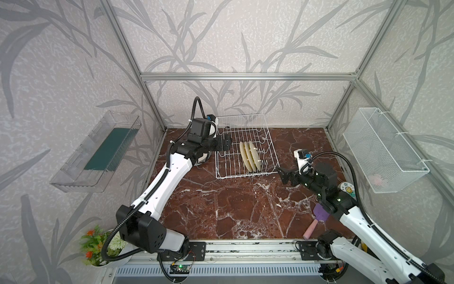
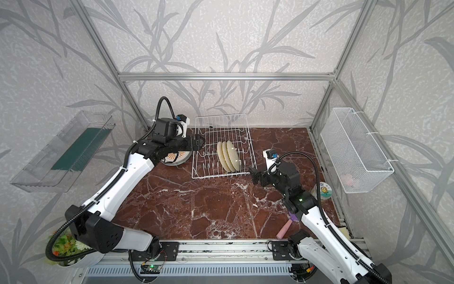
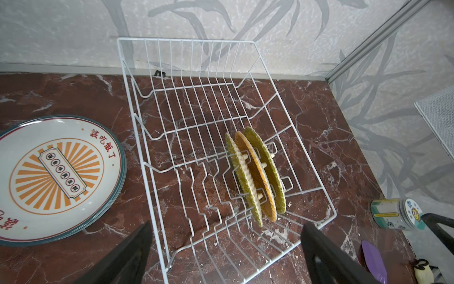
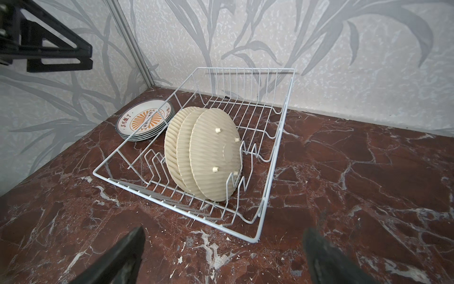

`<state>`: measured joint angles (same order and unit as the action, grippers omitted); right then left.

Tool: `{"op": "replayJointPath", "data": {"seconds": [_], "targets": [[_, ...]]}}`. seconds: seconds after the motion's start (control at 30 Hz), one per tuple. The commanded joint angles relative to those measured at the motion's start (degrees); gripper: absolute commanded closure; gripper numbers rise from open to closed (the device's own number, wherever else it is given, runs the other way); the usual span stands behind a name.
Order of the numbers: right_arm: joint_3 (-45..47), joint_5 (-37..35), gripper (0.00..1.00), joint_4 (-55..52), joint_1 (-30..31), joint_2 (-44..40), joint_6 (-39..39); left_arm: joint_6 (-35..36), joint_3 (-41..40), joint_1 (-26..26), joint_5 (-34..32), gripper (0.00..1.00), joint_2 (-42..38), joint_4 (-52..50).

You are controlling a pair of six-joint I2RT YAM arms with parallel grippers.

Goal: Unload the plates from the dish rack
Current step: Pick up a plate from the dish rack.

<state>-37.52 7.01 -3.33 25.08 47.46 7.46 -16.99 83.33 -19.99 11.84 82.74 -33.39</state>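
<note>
Jaws apart, empty: left gripper (image 1: pixel 226 143), right gripper (image 1: pixel 282 173). Yellow plates (image 1: pixel 250 156) mid-frame, packed tight in rack (image 1: pixel 242 117); grabbing one may drag neighbour.

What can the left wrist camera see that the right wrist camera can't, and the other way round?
Only the left wrist view shows a small printed container, a purple object near it, and the greenish woven fronts of the yellow plates. Only the right wrist view shows their pale ribbed backs with small pegs. Both show the dish rack holding those three plates on edge, and the sunburst plates stacked flat on the table beside it.
</note>
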Motion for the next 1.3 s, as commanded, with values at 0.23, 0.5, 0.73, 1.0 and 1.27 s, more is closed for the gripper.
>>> {"op": "replayJointPath", "data": {"seconds": [0.23, 0.5, 0.73, 1.0, 1.27], "targets": [[2.1, -0.56, 0.01, 2.7, 0.19, -2.26, 2.14, 1.85, 1.82, -4.14, 3.96, 0.21, 7.79, -2.81], [3.05, -1.92, 0.01, 3.18, 0.23, -2.81, 2.67, -2.62, 1.2, -4.53, 10.48, 0.3, 13.09, 2.25], [2.7, -1.86, 0.01, 3.68, 0.23, -1.47, 2.63, -4.7, 1.17, -4.53, 12.8, 0.41, 16.54, 5.17], [2.04, -1.73, 0.01, 3.92, 0.23, -0.62, 2.1, -4.44, 1.79, -4.33, 11.96, 0.5, 19.61, 5.96], [2.03, -1.98, 0.01, 4.11, 0.23, 0.04, 1.84, -4.32, 5.46, -3.87, 13.95, 0.6, 23.92, 6.05]]}}
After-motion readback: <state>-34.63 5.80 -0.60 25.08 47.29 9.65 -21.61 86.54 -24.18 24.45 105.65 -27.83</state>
